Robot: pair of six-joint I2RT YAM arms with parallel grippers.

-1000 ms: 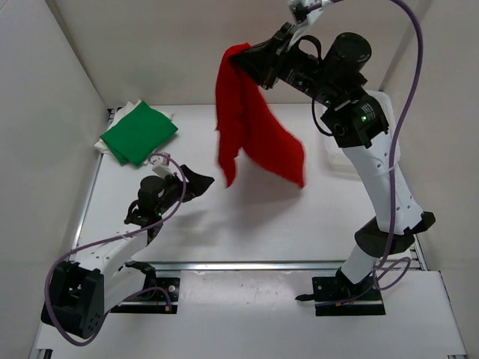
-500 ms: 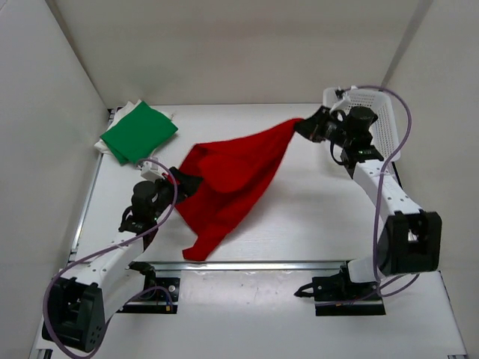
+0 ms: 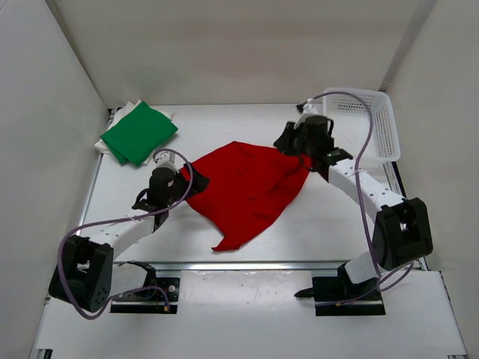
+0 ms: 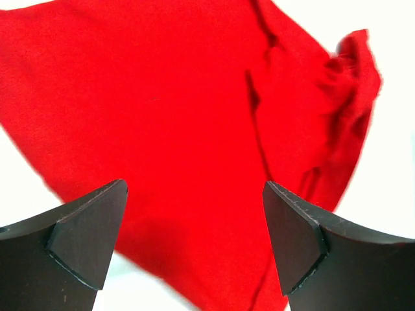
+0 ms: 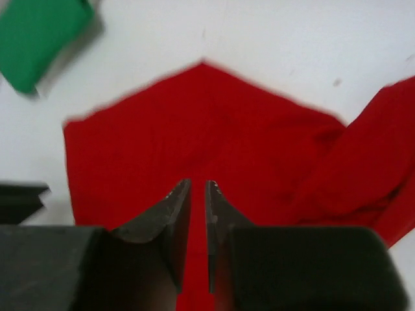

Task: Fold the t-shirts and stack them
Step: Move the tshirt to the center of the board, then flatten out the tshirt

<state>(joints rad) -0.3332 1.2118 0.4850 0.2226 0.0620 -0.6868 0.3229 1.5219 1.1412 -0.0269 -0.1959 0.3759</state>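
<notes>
Three t-shirts are in view. One red t-shirt (image 3: 247, 187) lies spread and rumpled on the middle of the white table (image 3: 314, 224), one corner pointing toward the near edge. One green t-shirt (image 3: 138, 133) sits folded at the far left corner on top of one white t-shirt (image 3: 127, 107), of which only the edges show. One white lattice basket (image 3: 385, 123) stands at the far right.

Of the two grippers, the left gripper (image 4: 194, 191) hovers at the red shirt's left edge, jaws spread wide and holding nothing. The right gripper (image 5: 198, 186) is at the shirt's bunched far right corner, its jaws a thin slit apart. I cannot tell whether cloth is pinched there.
</notes>
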